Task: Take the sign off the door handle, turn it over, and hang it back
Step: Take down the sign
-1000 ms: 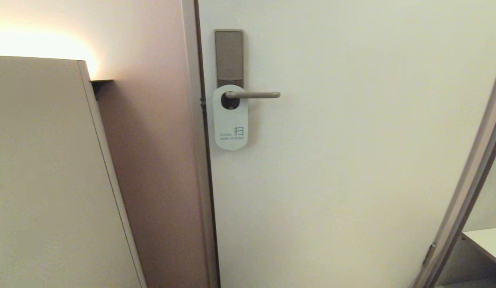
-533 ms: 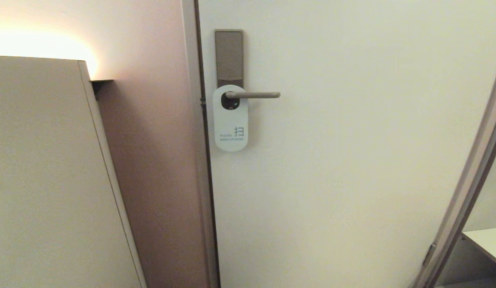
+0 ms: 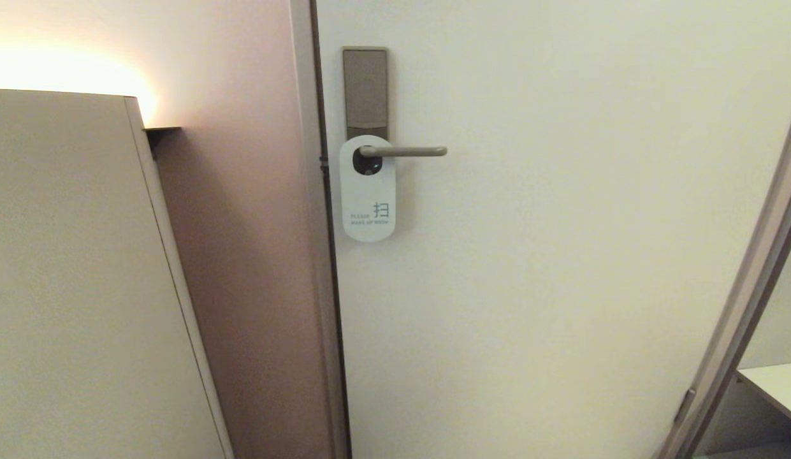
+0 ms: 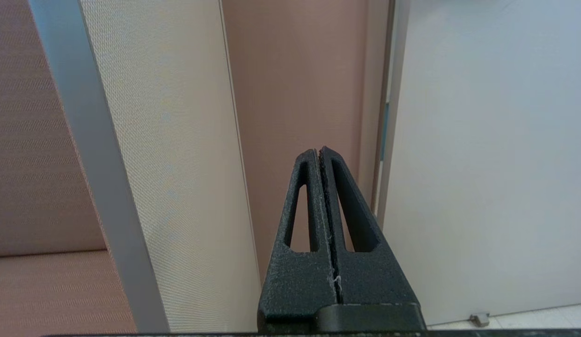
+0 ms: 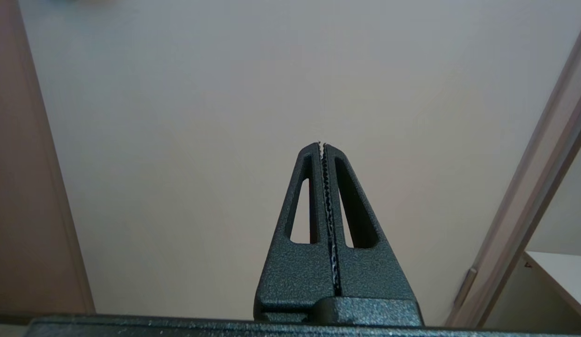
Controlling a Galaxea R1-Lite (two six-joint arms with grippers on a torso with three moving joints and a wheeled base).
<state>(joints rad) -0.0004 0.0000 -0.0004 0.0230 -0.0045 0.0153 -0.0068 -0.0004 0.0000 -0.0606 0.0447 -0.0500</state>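
The sign point(image 3: 368, 191) hangs by its round hole on the door handle point(image 3: 405, 151), white face with grey lettering outward. The handle is a slim metal lever on a tall bronze-grey lock plate point(image 3: 365, 89) near the door's left edge. Neither arm shows in the head view. My left gripper point(image 4: 319, 150) is shut and empty, pointing at the pink wall beside the door frame. My right gripper point(image 5: 321, 145) is shut and empty, facing the plain lower part of the door. Neither wrist view shows the sign or handle.
A tall beige cabinet panel point(image 3: 76, 274) stands close on the left, against a pink wall point(image 3: 242, 223). The cream door point(image 3: 561, 255) fills the middle. At the right a slanted frame edge point(image 3: 746, 299) and a white shelf corner point(image 3: 774, 386) show.
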